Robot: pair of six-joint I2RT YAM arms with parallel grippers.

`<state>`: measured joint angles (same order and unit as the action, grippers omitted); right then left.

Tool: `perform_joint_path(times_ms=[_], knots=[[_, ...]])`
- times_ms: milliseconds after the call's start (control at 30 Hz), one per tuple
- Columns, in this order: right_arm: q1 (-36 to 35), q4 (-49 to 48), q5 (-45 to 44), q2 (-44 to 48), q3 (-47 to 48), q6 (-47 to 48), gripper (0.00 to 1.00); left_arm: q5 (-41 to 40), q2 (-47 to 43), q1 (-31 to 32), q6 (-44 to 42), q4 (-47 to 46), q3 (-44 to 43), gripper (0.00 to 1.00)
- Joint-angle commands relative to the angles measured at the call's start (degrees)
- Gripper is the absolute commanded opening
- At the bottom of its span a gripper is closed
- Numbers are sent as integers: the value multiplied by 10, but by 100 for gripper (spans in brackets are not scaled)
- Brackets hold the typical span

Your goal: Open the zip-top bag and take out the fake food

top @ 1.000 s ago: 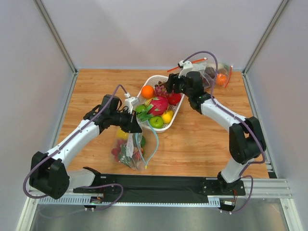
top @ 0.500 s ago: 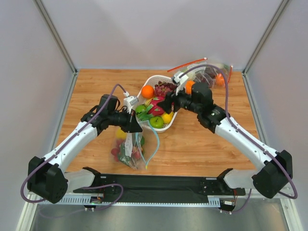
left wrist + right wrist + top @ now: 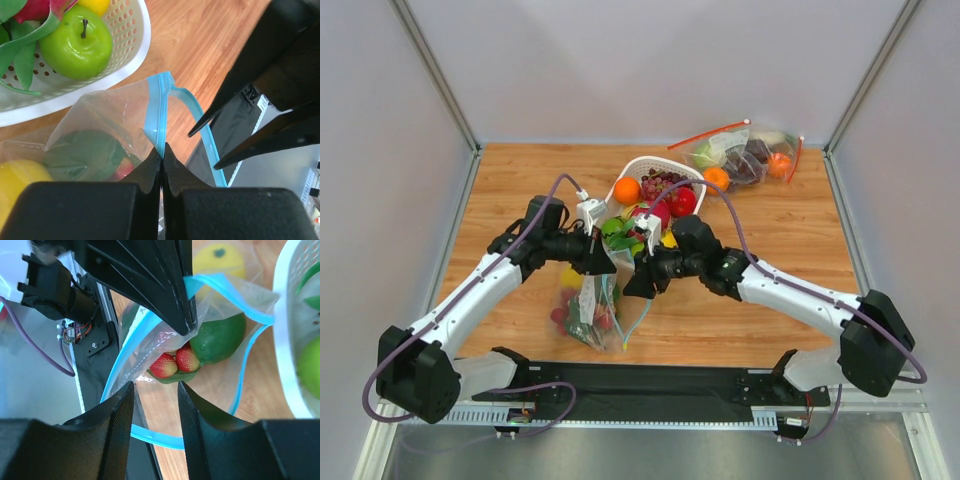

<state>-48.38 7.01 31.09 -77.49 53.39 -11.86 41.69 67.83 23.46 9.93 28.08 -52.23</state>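
Observation:
The zip-top bag (image 3: pixel 588 308), clear with a teal zip strip (image 3: pixel 160 107), lies on the table in front of the basket, its mouth gaping. My left gripper (image 3: pixel 603 262) is shut on one side of the zip strip and holds it up. Inside show red strawberries (image 3: pixel 176 362), a dark green fruit (image 3: pixel 220 340) and a yellow lemon (image 3: pixel 216 260). My right gripper (image 3: pixel 632 290) is open just at the bag's mouth, and the loose teal strip (image 3: pixel 155 432) runs across between its fingers.
A white basket (image 3: pixel 682 240) with an orange, green apple (image 3: pixel 75 42), dragon fruit and grapes stands behind the bag. A second clear bag with a red-orange strip (image 3: pixel 745 152) lies at the back right. The black base rail (image 3: pixel 650 385) runs along the near edge.
My right arm swung from over the back right part of the basket down to the open mouth of the teal-strip bag. My left gripper kept its hold and place.

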Motion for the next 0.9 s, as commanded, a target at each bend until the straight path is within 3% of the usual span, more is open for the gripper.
perform_joint_path(times_ms=[0, 133, 467, 500, 533, 667, 800, 867], knots=[[-14, -50, 23, -25, -9, -29, 41, 22, -18, -4, -2, -27, -1, 0], [-31, -86, 14, -69, -20, -44, 41, 39, -15, -3, 0, -32, 0, 0], [-39, -203, -126, -100, -81, -100, 42, 99, -57, -2, 18, -103, 32, 0], [-39, -207, -136, -100, -86, -104, 42, 97, -65, -1, 18, -103, 32, 5], [-39, -210, -144, -98, -94, -106, 42, 87, -69, 0, 22, -102, 35, 23], [-39, -211, -162, -95, -108, -105, 42, 16, -144, 4, 46, -83, 58, 58], [-40, -221, -158, -96, -117, -108, 43, -134, -230, 5, 89, -19, 70, 72], [-39, -230, -150, -99, -121, -110, 43, -264, -259, 6, 122, 52, 63, 74]])
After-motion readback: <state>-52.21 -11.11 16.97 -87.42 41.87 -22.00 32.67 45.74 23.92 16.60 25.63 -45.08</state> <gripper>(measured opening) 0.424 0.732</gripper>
